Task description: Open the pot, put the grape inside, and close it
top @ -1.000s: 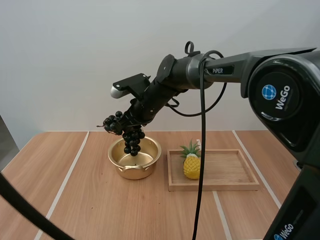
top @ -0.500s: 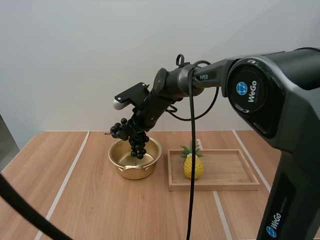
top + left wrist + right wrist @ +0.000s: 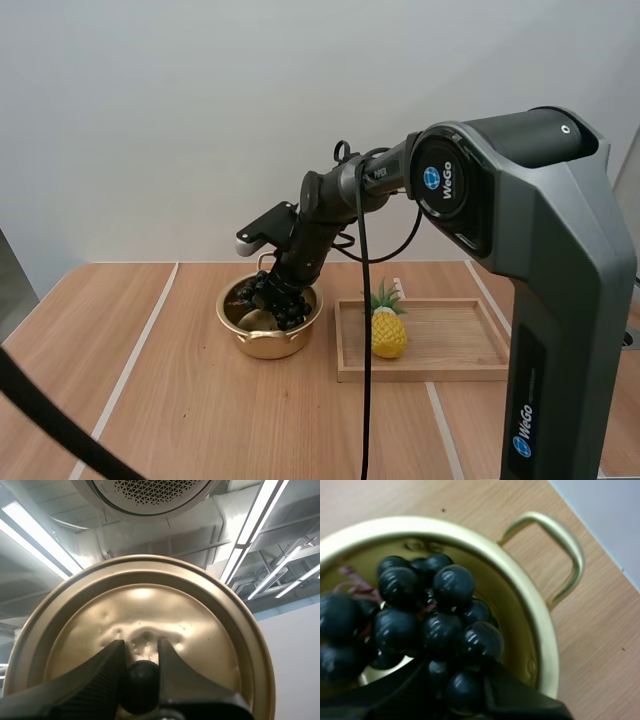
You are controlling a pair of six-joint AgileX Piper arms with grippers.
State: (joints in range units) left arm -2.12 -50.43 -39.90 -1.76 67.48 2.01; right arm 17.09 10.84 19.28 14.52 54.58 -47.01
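Right gripper point(image 3: 454, 680) pinches a bunch of dark grapes point(image 3: 440, 622) inside the round golden metal pot point(image 3: 536, 630); left gripper point(image 3: 140, 652) clamps the black knob point(image 3: 140, 690) of the golden lid point(image 3: 150, 600)

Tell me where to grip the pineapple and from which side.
Probably the pineapple by its yellow body, above the wooden tray rim, coming from the right: it stands upright at the tray's left end, leafy crown on top, the pot on its left.

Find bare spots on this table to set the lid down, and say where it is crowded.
Free: table wood left of the pot; the front strip before pot and tray; the tray right of the pineapple. Crowded: the pot, where the right claw holds grapes. The left claw grips the lid.
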